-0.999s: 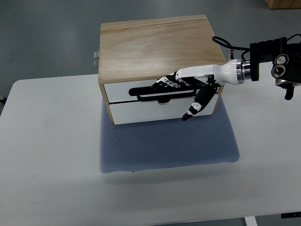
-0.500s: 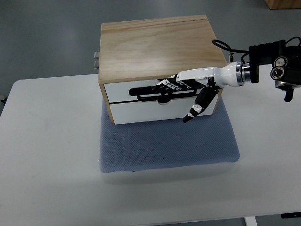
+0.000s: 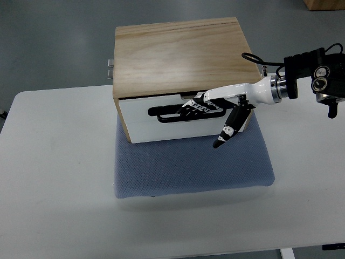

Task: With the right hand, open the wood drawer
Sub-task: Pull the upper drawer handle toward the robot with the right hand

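Note:
A wooden drawer box [image 3: 178,54] stands on a blue pad [image 3: 188,167]. Its white drawer front [image 3: 139,123] carries a long black handle [image 3: 164,114] and juts a little out from under the wooden top. My right hand [image 3: 207,108] reaches in from the right, with its black fingers [image 3: 194,107] hooked into the handle. The thumb [image 3: 225,133] hangs down in front of the drawer's right end. The seam between the drawers is hidden by the pulled-out front. The left hand does not show.
The pad lies on a white table [image 3: 54,178]. A small metal fitting [image 3: 110,67] sticks out at the box's back left. The right forearm and its black wrist unit [image 3: 315,75] hover over the table's right side. Grey floor lies beyond the table.
The drawer front has slid toward me by a small amount, covering the dark seam seen earlier. The right hand has moved with it, slightly nearer and to the right.

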Motion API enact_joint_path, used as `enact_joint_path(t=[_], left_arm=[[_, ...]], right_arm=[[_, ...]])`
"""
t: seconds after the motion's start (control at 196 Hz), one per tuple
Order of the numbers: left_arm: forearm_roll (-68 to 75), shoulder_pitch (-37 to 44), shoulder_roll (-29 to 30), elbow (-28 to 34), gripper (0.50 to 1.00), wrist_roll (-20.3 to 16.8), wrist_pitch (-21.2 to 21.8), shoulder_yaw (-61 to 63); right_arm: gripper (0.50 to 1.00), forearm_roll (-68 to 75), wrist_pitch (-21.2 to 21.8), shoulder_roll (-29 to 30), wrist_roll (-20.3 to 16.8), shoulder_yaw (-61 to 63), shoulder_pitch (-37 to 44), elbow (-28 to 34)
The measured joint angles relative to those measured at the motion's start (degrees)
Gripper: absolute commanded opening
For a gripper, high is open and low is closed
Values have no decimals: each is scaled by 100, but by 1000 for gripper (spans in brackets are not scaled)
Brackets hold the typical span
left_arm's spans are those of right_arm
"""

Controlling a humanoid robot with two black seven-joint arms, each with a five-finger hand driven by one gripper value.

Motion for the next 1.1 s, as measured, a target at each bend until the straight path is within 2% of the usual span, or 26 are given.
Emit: enact_joint_path(t=[1.101], left_arm=[[0, 0, 0, 0, 1000, 2, 1, 0]], right_arm=[[944, 11, 59, -645, 0, -16, -10, 1125]])
